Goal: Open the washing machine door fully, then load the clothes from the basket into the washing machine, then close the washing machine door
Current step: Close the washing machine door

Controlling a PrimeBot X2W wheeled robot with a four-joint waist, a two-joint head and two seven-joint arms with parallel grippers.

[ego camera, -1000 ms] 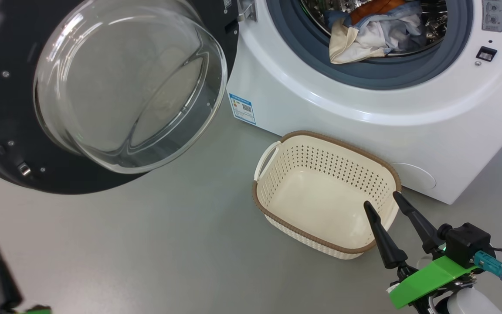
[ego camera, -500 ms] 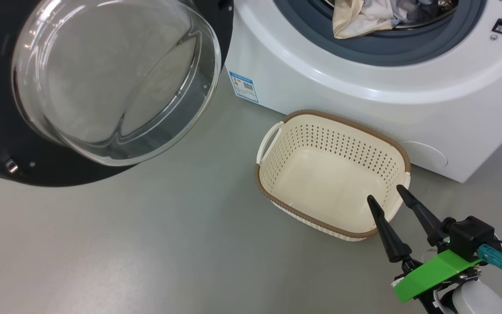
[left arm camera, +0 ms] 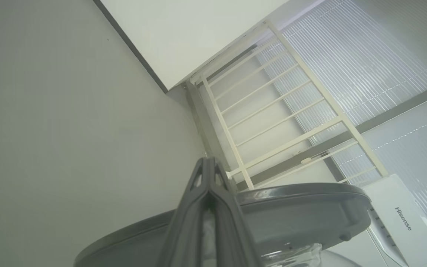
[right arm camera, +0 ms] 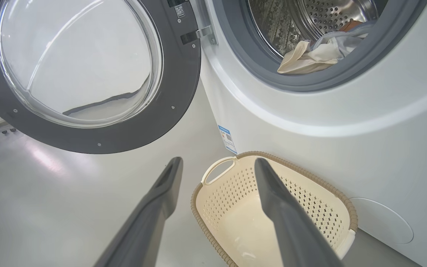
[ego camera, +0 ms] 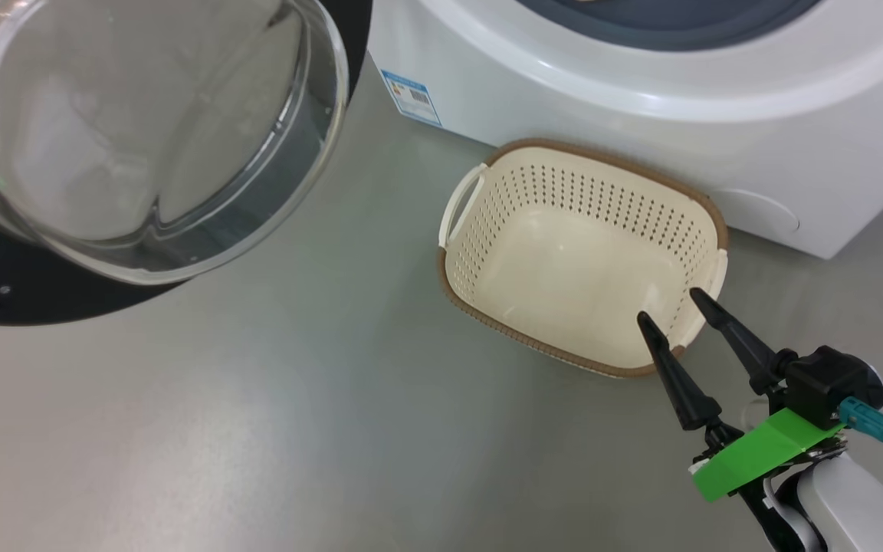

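Note:
The washing machine [ego camera: 602,84] stands at the top of the head view with the washing machine door [ego camera: 142,130] swung open at upper left, its glass bulge facing me. The basket [ego camera: 587,207] sits empty on the floor before the machine. My right gripper [ego camera: 667,304] hangs open over the basket's near right corner with nothing between its fingers. In the right wrist view the clothes [right arm camera: 321,52], cream, white, blue and orange, lie in the steel drum [right arm camera: 310,18], partly draped on the grey gasket. My left gripper [left arm camera: 208,160] is shut on nothing, above the door's rim [left arm camera: 302,207].
Grey floor [ego camera: 257,414] spreads left of and in front of the basket. A blue label [ego camera: 411,98] marks the machine's lower left corner. A white railed frame [left arm camera: 272,111] and ribbed wall panels [left arm camera: 347,66] stand behind the door in the left wrist view.
The head camera has tilted down, so machine, door and basket sit higher in frame and the drum opening has slid off the top. The left gripper has left the head view's lower left.

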